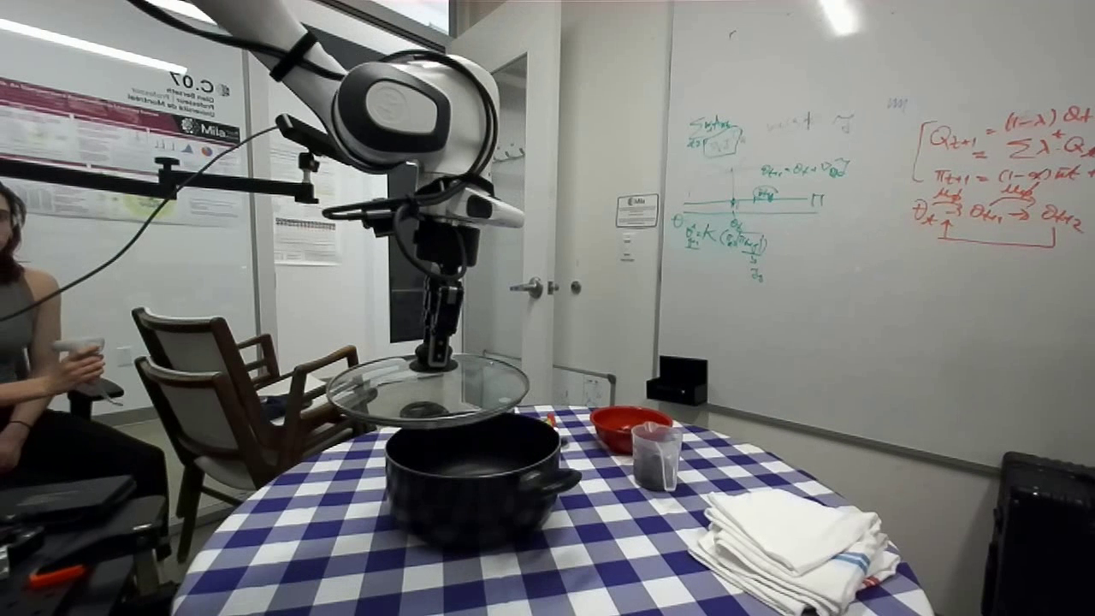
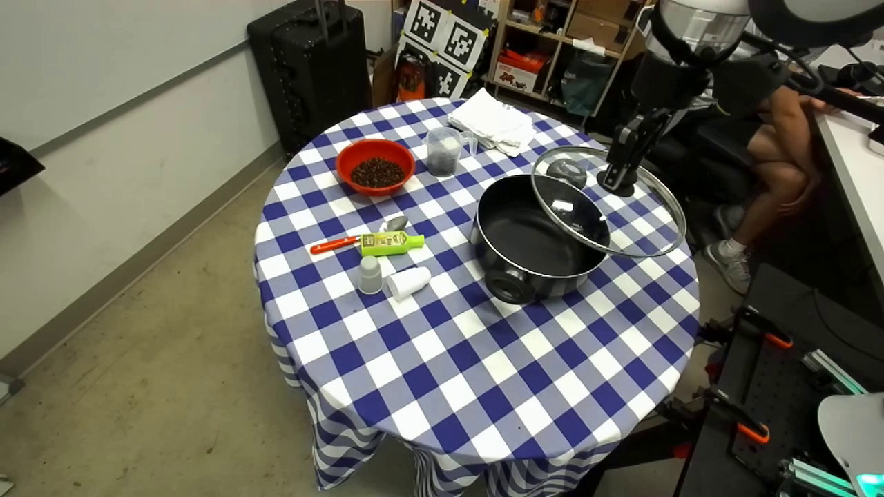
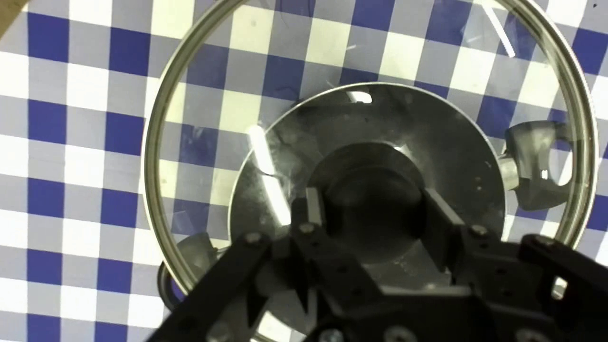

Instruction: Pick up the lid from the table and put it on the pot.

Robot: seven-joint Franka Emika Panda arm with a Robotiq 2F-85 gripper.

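Robot's gripper [image 1: 438,352] has hold of the glass lid [image 1: 428,392] by its black knob [image 3: 375,213], fingers [image 3: 441,216] pressed in on both sides per the wrist view. Lid's up in the air, tilted a bit, partly over the black pot [image 1: 470,488] but off-ctr: some of its rim sticks out past the pot, & the blue-&-white checked table [image 2: 449,386] shows thru the glass there. From above, the wrist cam gets most of the pot beneath the lid, w/ both pot handles [image 3: 529,166] visible thru the pane. Pot stands upright on the table, its dark inside partly behind the lid in an exterior view. Same angle, elsewhere on the table: red bowl [image 2: 373,150] w/ small dark bits in it; clear jug [image 2: 442,146] just beside, dark stuff in its lower part; then folded white towels [image 2: 490,124], stacked near the jug. Also a green bottle [image 2: 392,243] lying flat w/ a red handle [image 2: 335,246] poking out at one end, a small grey shaker [image 2: 370,276] that looks upright, & a white container [image 2: 411,281] on its side just next to it. Rest of the rm, in an exterior view: whiteboard [image 1: 855,334] w/ red & green writing, a door [image 1: 541,197] behind the arm [image 1: 411,111], two wooden chairs [image 1: 188,411], & a seated person [image 1: 43,316] beside them, holding smth pale.
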